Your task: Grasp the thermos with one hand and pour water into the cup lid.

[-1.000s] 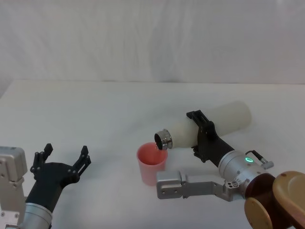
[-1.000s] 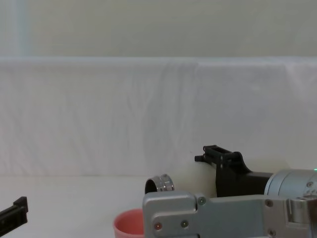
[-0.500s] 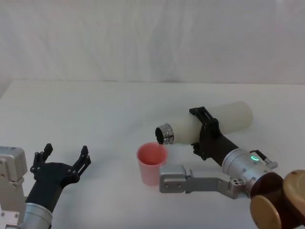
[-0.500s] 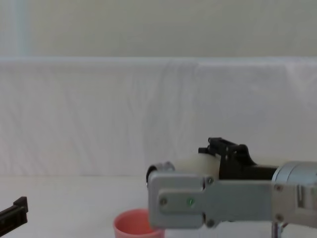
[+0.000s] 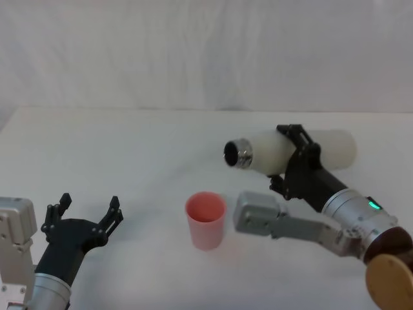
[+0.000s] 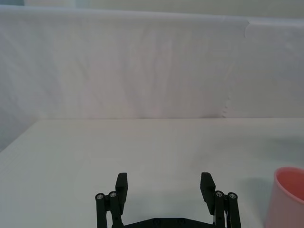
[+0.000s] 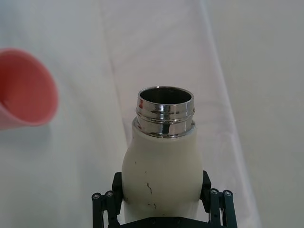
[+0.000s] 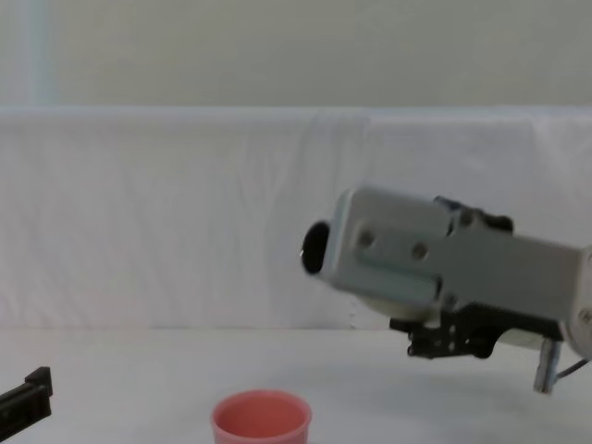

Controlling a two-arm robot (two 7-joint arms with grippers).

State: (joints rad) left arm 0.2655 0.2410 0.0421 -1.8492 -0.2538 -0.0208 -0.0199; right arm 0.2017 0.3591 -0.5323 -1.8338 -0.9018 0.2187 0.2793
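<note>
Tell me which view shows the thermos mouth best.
The right wrist view: the thermos points its open steel neck at the camera, rim unobstructed, held in the right gripper. The head view shows the mouth small and sideways. In the chest view the arm hides most of it.

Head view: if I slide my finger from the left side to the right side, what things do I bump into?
left gripper → cup lid → thermos, held sideways in the right gripper
</note>
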